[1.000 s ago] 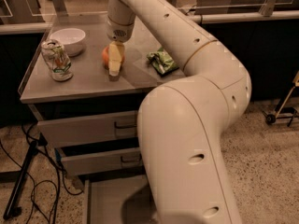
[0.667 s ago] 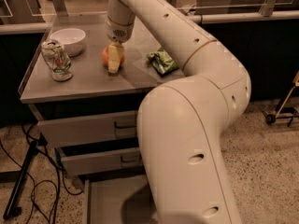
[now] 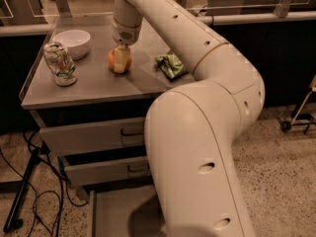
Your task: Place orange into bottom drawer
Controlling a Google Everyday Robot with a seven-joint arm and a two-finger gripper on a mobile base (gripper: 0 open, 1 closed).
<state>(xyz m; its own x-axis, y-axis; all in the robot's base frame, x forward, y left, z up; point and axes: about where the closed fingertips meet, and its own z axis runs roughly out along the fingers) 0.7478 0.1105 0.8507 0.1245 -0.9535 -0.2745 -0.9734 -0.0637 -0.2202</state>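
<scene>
The orange (image 3: 113, 59) sits on the grey cabinet top (image 3: 94, 88), right of the white bowl. My gripper (image 3: 120, 63) comes straight down on it from above, and its cream tip covers the middle of the fruit, so orange skin shows on both sides. The bottom drawer (image 3: 113, 209) is pulled out at the foot of the cabinet, showing a flat grey floor. My big white arm hides the drawer's right part.
A white bowl (image 3: 74, 41) and a silver metal can (image 3: 59, 63) stand at the top's left. A green snack bag (image 3: 170, 65) lies right of the orange. Two upper drawers (image 3: 89, 135) are slightly out. Cables and a stand leg (image 3: 22, 191) lie on the floor at left.
The gripper has barely moved over the orange. More of the orange now shows on either side of it. Nothing else moved.
</scene>
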